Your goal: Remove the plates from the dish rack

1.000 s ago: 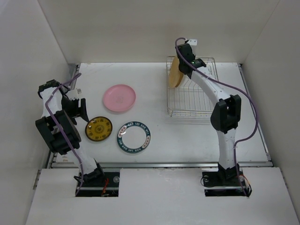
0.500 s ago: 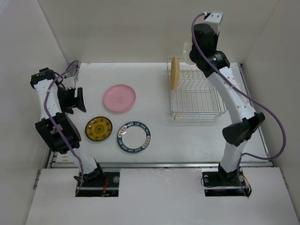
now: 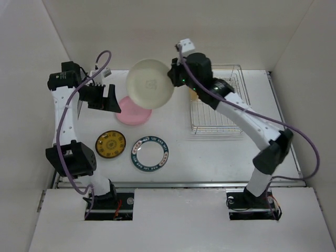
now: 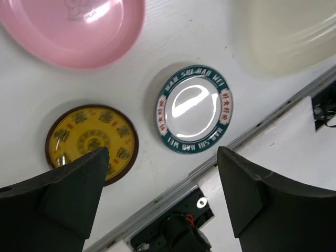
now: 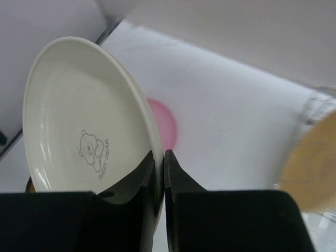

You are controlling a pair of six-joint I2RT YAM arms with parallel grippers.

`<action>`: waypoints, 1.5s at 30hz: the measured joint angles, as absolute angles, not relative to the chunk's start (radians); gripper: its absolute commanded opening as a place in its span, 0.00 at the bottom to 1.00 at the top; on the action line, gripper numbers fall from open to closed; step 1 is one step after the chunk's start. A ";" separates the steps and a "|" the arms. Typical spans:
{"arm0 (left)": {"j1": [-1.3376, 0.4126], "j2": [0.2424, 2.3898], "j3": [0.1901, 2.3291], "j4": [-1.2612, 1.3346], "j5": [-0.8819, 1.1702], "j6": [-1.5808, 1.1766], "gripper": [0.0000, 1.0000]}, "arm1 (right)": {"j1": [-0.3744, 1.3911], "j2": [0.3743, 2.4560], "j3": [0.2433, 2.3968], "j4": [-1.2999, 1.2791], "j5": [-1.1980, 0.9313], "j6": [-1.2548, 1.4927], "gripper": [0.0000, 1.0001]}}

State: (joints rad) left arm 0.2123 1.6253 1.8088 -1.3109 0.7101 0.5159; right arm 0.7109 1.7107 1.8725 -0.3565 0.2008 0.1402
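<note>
My right gripper (image 3: 171, 74) is shut on the rim of a cream plate (image 3: 149, 84) with a small bear print, holding it in the air left of the dish rack (image 3: 216, 113). The right wrist view shows the fingers (image 5: 149, 170) pinching that rim (image 5: 84, 121). A tan-yellow plate (image 5: 311, 167) stands in the rack. On the table lie a pink plate (image 3: 132, 114), partly covered by the cream one, a yellow plate with dark rim and pattern (image 3: 110, 144) and a teal-rimmed white plate (image 3: 150, 153). My left gripper (image 3: 108, 98) hangs open and empty just left of the cream plate.
White walls enclose the table on the left, back and right. A metal rail (image 3: 184, 184) runs along the near edge. The left wrist view looks down on the three lying plates and an arm base (image 4: 178, 231).
The right arm has swung left, away from the rack, carrying the cream plate over the pink one. The left arm has risen and moved right toward it, and its jaws have widened.
</note>
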 measured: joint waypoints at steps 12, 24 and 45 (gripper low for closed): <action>0.125 1.721 1.729 -1.123 0.650 0.359 0.44 | 0.728 2.004 1.835 -0.233 -0.303 0.274 0.00; 0.116 1.886 1.839 -1.186 0.670 0.312 0.00 | 0.690 2.090 1.870 -0.176 -0.330 0.273 0.57; 0.130 2.446 2.250 -1.145 0.416 0.207 0.54 | 0.686 1.867 1.872 -0.269 -0.115 0.241 0.63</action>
